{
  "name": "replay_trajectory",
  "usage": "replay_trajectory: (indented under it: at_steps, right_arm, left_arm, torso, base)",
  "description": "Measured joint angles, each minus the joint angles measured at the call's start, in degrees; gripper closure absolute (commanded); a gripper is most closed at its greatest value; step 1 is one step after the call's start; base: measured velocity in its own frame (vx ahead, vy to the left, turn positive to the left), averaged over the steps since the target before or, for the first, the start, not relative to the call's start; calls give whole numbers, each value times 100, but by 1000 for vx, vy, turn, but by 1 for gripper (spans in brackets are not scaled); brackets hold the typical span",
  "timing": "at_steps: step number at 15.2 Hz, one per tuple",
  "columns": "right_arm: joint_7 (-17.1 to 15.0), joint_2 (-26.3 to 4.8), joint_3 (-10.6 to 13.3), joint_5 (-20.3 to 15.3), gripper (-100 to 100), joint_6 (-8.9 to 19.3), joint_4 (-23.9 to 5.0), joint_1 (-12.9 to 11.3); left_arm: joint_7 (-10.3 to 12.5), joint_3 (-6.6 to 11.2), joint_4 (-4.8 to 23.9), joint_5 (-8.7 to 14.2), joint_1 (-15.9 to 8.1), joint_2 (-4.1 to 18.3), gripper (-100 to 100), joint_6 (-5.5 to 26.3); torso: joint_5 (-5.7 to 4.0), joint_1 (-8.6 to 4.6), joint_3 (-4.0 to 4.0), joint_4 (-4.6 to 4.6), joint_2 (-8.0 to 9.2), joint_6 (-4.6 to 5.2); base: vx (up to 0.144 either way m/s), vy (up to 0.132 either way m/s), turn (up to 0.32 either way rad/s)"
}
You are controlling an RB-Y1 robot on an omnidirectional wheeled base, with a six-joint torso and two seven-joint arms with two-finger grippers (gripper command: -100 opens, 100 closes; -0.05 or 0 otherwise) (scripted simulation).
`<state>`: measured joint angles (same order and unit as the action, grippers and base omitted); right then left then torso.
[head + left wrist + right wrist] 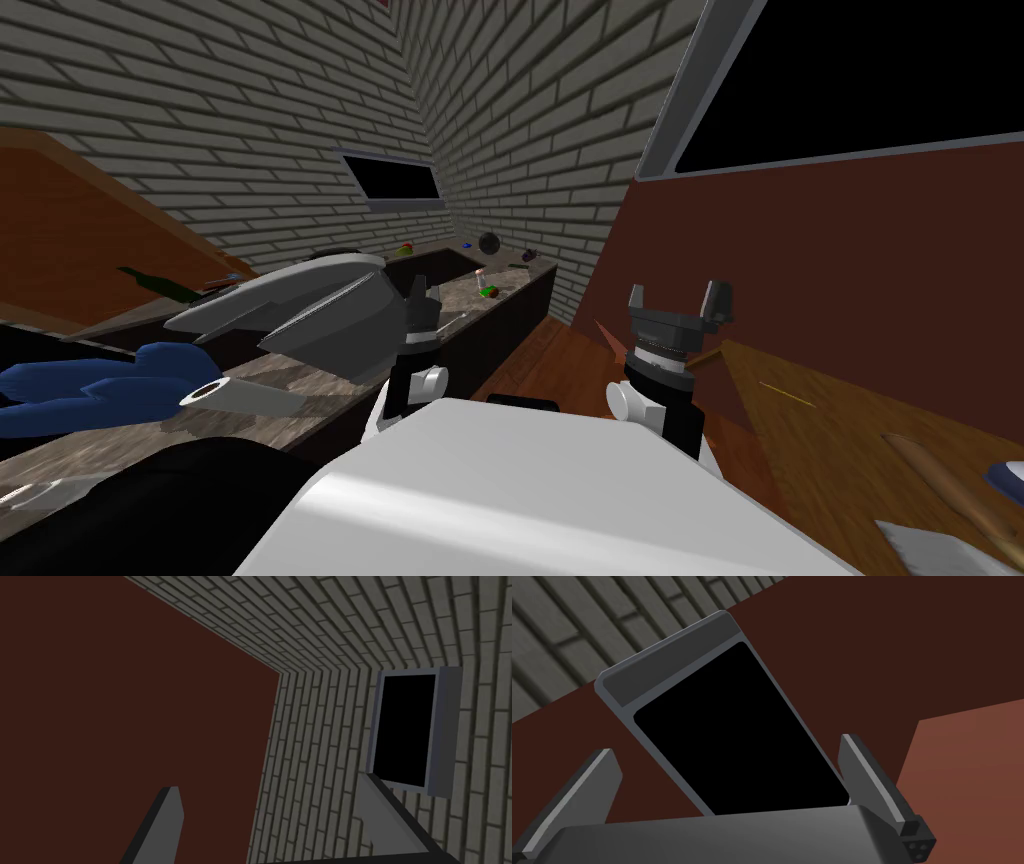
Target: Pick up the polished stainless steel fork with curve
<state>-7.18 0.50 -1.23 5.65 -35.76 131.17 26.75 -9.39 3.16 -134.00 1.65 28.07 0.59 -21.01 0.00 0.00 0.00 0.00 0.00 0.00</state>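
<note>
Along the marbled surface (515, 279), 11 o'clock: a thin pale sliver that I take for the fork (455, 322) lies just beside my left gripper (424, 293). It is too small to show tines or curve.
Close at 9 o'clock: a large grey shape (300, 310) and a blue shape (90, 385) lie near the camera. I cannot tell what either is.
Cut off at 3 o'clock: a wooden surface (830, 440) runs out of the picture, and the things on it are clipped at the edge.
Dark gap: one, between the arms of the marbled surface at 12 o'clock, beyond the fork.
Small things: one black ball (488, 241) past the gap, one dark green bottle (150, 280) at 10 o'clock, and one small clear jar (481, 275) with a green and red bit beside it. The other specks are too small to name.
Windows: two, each a black area in a grey frame.
Left gripper: fingers spread wide, holding nothing, touching nothing.
Right gripper (677, 290): raised at 1 o'clock, fingers spread wide, holding nothing, well apart from the fork.
</note>
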Motion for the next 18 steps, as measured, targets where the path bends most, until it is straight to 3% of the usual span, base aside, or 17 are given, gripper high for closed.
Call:
replay_trajectory:
  at_steps: [8,18]
  right_arm:
    - [0,0,0,0,0,0,0,1]
    - [0,0,0,0,0,0,0,1]
  left_arm:
    - [109,293,101,174,70,703,-100,689]
    - [303,756,143,449,150,1118,-100,1755]
  torso:
    - [-3,-12,-17,-7,-30,0]
    - [-3,-14,-16,-6,-29,0]
  base:
    - [53,-27,-6]
    - [52,-27,-7]
